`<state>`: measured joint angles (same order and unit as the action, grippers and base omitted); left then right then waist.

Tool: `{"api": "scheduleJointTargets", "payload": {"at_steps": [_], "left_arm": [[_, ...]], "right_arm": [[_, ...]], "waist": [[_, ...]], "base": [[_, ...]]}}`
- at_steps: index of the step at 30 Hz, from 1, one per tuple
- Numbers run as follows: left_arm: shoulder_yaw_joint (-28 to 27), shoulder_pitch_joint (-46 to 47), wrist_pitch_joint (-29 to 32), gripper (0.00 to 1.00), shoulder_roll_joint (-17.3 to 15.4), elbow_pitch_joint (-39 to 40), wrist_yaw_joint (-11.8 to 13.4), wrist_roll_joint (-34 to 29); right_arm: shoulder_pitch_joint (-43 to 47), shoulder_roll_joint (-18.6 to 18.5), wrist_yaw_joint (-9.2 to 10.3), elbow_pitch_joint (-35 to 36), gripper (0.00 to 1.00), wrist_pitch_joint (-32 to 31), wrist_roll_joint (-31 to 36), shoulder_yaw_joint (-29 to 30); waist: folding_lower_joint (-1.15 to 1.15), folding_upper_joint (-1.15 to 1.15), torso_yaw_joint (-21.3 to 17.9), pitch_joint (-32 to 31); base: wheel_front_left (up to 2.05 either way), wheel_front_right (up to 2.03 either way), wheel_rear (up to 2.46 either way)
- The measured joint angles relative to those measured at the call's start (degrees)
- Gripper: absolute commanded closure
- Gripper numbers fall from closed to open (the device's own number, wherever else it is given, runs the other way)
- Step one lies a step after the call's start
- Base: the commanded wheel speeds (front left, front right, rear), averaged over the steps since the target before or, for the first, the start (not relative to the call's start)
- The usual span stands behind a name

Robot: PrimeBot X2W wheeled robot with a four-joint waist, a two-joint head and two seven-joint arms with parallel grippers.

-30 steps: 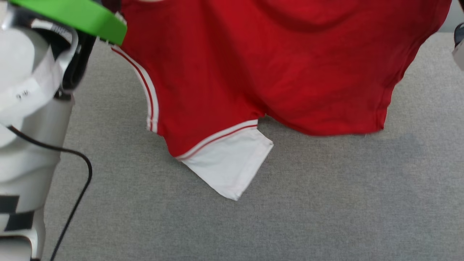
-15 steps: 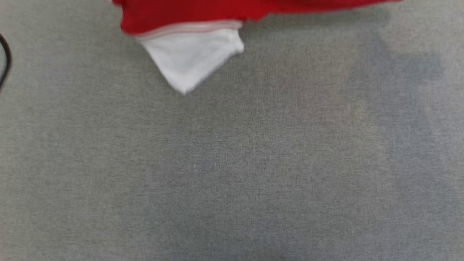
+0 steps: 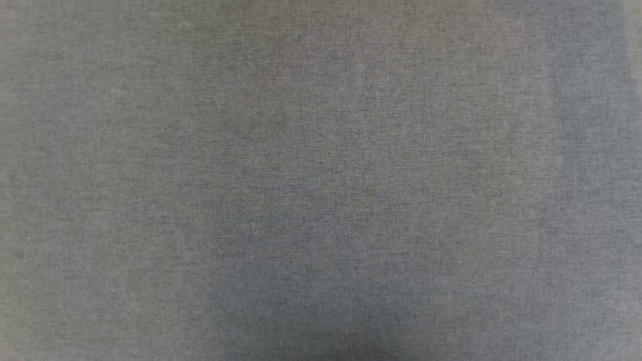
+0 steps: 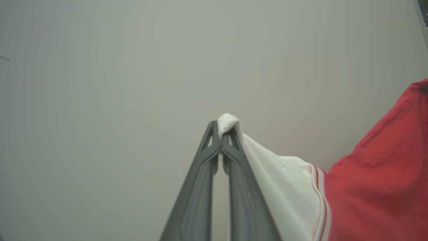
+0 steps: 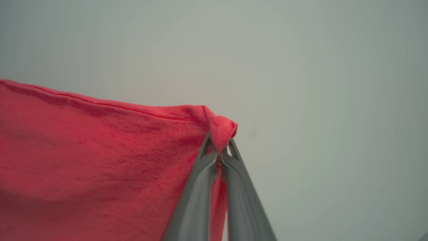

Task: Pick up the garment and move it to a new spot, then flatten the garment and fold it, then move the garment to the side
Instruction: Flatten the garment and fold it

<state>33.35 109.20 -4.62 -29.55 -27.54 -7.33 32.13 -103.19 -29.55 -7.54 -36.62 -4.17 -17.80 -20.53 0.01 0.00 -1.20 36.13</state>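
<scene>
Currently carry step: left gripper point(image 4: 220, 142) pinching garment point(image 4: 378, 187) sleeve, right gripper point(image 5: 219, 147) clenched on hem; next, lay flat.

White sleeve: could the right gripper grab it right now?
Probably not: the right gripper is shut on a red corner of the jersey, and the left gripper pinches the white sleeve.

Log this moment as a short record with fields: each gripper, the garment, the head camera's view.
left gripper: shut on the tip of the white sleeve
right gripper: shut on a bunched red corner
garment: red T-shirt, hanging from both grips, not laid flat
sleeve trim: red-and-white stripes where the white meets the red
head view: grey cloth surface, partly in shadow
</scene>
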Motion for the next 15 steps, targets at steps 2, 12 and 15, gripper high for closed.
{"api": "scheduleJointTargets", "payload": {"at_steps": [2, 12, 15], "left_arm": [[1.26, -0.34, -0.94, 1.0, 0.02, -1.59, 0.0, 0.48], [6.08, -10.69, -6.51, 1.0, -1.78, -6.05, 0.0, 7.2], [7.64, -14.3, -7.73, 1.0, -2.71, -6.12, 0.0, 9.1]], "right_arm": [[0.09, 0.65, 0.0, -1.87, 1.0, 0.94, -0.01, -2.08], [7.44, 2.11, 0.0, -8.08, 1.0, 6.34, -4.02, -10.79], [11.28, 2.54, 0.0, -8.65, 1.0, 8.46, -6.65, -12.7]], "waist": [[0.0, 0.0, -0.14, 0.79], [0.0, 0.0, -0.19, 1.52], [0.0, 0.0, -0.1, 0.5]], "base": [[0.0, 0.0, 0.0], [0.0, 0.0, 0.0], [0.0, 0.0, 0.0]]}}
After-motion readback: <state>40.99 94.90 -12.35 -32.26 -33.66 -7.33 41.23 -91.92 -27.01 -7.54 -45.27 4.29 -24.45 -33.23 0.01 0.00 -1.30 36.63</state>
